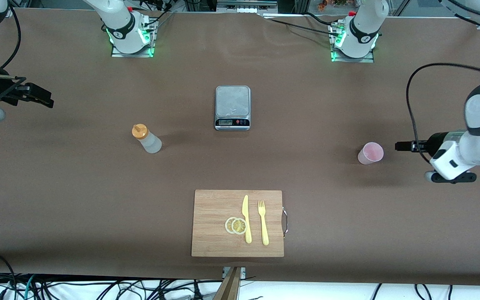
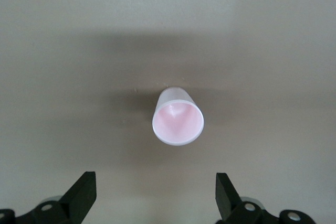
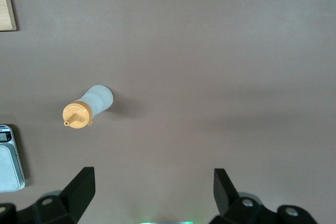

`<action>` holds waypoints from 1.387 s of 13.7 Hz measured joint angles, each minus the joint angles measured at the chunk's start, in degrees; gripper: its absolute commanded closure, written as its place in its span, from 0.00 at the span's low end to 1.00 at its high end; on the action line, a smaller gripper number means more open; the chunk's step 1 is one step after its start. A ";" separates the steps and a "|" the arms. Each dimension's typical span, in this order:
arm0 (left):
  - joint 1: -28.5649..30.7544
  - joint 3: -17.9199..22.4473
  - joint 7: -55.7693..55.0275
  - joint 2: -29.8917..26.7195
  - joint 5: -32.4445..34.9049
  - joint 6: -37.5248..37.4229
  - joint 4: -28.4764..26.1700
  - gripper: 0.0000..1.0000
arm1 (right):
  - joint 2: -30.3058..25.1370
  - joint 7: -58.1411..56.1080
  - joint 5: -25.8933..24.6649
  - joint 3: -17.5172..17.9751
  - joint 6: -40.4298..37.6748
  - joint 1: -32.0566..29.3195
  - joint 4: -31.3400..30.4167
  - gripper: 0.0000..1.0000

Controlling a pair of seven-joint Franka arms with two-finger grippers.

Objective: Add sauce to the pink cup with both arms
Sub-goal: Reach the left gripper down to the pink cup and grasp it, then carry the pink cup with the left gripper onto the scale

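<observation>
So nothing's been picked up yet, this looks like the very start. The small translucent whitish squeeze bottle with the orange-yellow nozzle cap [image 1: 147,138] is stood upright on the brown surface [image 1: 77,200] toward the right arm's end, and the small pale-pink tapered plastic cup [image 1: 370,153] is sat upright toward the left arm's end, well apart from the bottle. Between them, the grey kitchen scale [image 1: 232,107] can be seen closer to the robot bases, and a wooden cutting board [image 1: 215,241] with a yellow plastic knife [image 1: 246,218], a yellow plastic fork [image 1: 263,222] and two lemon slices [image 1: 236,225] is laid nearer the front camera.

The left hand [image 2: 155,195] is held wide open well above the table, short of the cup, with nothing gripped. The right hand [image 3: 152,195] is also spread open and empty, parked at the edge of the surface, some way off from the bottle.

Judging by that, the step in hand is the approach. Next, the bottle probably has to be reached and closed on around its body by the right hand, the cup gripped by the left, and both brought together so the nozzle can be tipped over the rim. The bottle is soft, so a gentle squeeze would be called for.
</observation>
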 measured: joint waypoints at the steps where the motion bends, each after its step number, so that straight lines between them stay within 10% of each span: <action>1: -0.01 -0.02 0.73 0.01 0.77 4.58 -3.50 0.00 | 0.00 0.00 0.00 0.00 0.00 0.00 0.00 0.00; 9: -0.09 -0.13 5.73 -0.24 1.45 27.61 -20.69 0.04 | 0.01 0.00 0.00 0.00 0.00 0.00 -0.01 0.00; 19: -0.42 -0.39 5.82 -1.03 1.45 31.98 -24.19 1.00 | 0.01 0.00 0.00 0.00 0.00 0.00 -0.01 0.00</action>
